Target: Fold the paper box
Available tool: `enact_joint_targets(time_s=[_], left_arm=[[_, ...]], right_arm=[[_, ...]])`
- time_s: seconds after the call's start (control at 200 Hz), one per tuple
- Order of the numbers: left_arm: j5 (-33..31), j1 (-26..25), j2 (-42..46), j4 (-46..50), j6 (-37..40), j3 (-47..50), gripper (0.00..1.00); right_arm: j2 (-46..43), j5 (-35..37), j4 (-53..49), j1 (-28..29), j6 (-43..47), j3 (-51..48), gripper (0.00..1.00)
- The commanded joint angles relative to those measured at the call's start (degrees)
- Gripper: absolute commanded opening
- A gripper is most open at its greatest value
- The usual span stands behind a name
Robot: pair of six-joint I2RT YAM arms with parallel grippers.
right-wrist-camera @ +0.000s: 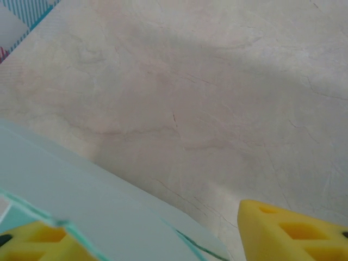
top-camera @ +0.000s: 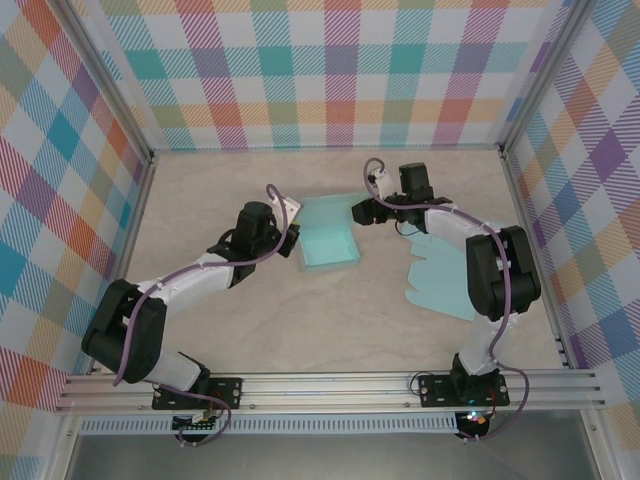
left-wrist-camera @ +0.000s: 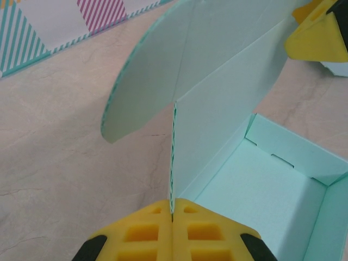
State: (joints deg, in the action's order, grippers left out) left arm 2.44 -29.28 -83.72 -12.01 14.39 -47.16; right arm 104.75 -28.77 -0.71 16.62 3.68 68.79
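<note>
at the paper box (left-wrist-camera: 217, 109) wall edge, left gripper (left-wrist-camera: 172, 209) clamps, open table (left-wrist-camera: 65, 163) alongside.

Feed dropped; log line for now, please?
left gripper: shut on paper box upright panel | right gripper: open, at panel's top edge

The paper box (top-camera: 328, 245) is showing pale mint-green, like the flat sheet (top-camera: 438, 285) at its four o'clock. The table (top-camera: 300, 330) is looking beige and marbled, the walls (top-camera: 330, 70) wearing pastel plaid; the left gripper (left-wrist-camera: 172, 212) is showing yellow.
</note>
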Motion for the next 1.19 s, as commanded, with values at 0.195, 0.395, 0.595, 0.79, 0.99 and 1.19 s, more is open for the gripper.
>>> enact_joint_targets(time_s=[0.195, 0.395, 0.595, 0.79, 0.99, 1.19], left_arm=[[-2.19, -1.46, -3.23, -1.42, -3.76, -2.54, 0.0], [-6.03, -3.38, -5.6, -2.32, -6.93, -3.62, 0.0], [-11.12, -5.55, -8.32, -1.86, -11.22, -6.04, 0.0], [-18.99, -7.82, -9.48, -1.53, -19.36, -7.43, 0.0], [-26.89, -9.83, -9.78, -1.6, -24.54, -7.38, 0.0], [-26.62, -9.99, -10.26, -2.26, -23.47, -7.08, 0.0]], right_arm=[[-2.14, 0.0, -0.99, 0.33, -2.82, -1.67, 0.47], [-3.75, 6.06, -3.6, 1.34, -6.01, -3.22, 0.36], [-5.73, 13.87, -5.69, 3.82, -8.56, -3.62, 0.27], [-7.52, 24.89, -8.03, 6.93, -14.11, -3.92, 0.25], [-9.94, 33.14, -9.2, 9.63, -19.35, -5.57, 0.3], [-12.07, 35.08, -10.12, 9.66, -18.3, -5.56, 0.36]])
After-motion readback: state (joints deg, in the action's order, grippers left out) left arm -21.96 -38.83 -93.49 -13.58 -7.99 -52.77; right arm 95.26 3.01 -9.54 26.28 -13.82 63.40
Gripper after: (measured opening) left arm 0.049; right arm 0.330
